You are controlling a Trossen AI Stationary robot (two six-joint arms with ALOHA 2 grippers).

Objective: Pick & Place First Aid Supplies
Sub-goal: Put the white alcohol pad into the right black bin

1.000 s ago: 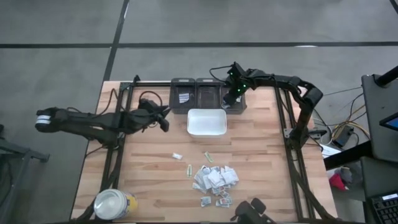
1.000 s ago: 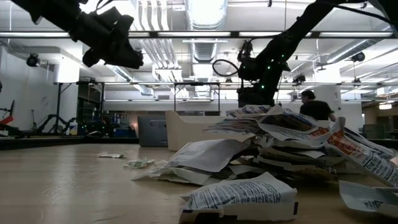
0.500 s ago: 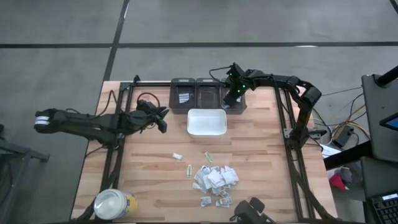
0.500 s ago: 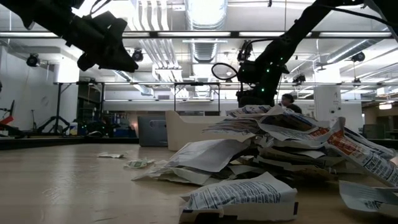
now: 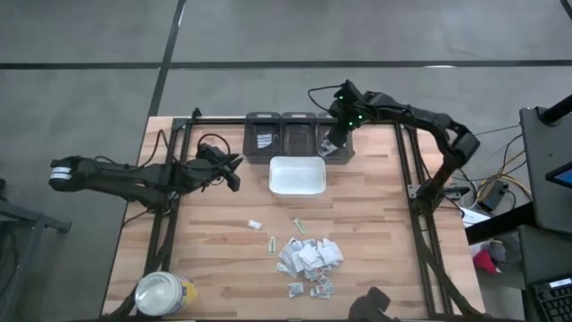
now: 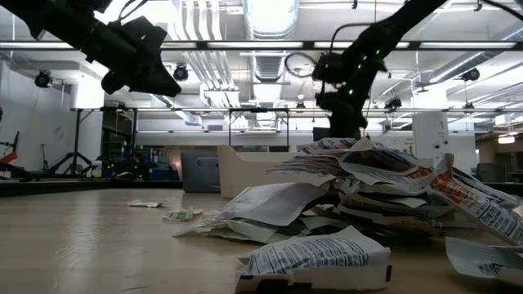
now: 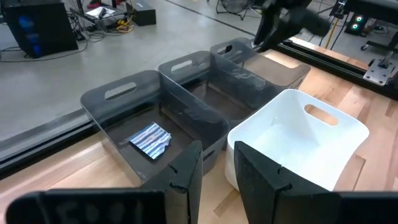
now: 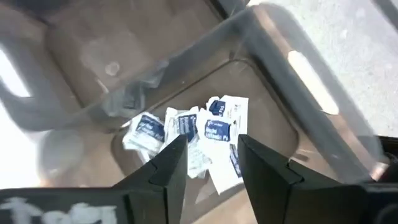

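Right wrist view shows my right tool (image 8: pixel 211 158) spread, empty above packets (image 8: pixel 186 134) dropped in the grey bin (image 8: pixel 273 118); next I fetch from the worktop pile (image 5: pixel 308 259).

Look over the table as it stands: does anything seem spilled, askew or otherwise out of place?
Yes. The packets lie in a loose, overlapping heap on the wooden table, with a few strays scattered apart from it, looking spilled rather than sorted.
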